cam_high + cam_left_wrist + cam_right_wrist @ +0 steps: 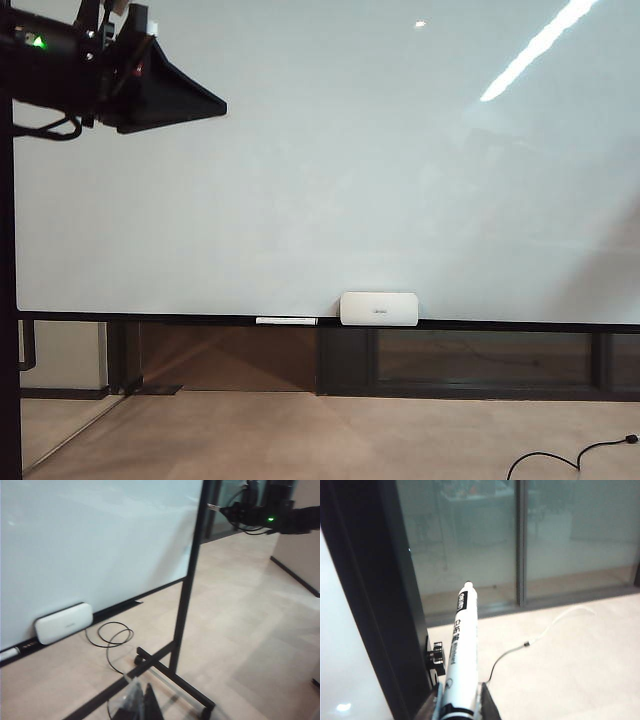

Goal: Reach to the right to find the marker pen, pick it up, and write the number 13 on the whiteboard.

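Between my right gripper's (457, 707) fingers (487, 705) I see the marker pen (461, 655) pinched near its rear end, its white tip pointing out ahead, past the whiteboard's (335, 645) dark frame post (385, 605). The board's face is bare beside it. My left gripper (140, 702) shows with its dark fingertips high in front of the whiteboard; I cannot tell their spread. Ahead of them lie a coiled cable (112, 635) and a white rounded box (64, 623) on the board's ledge.

The marker pen (461, 660) bears a black label and printed characters along its barrel, too blurred to read.
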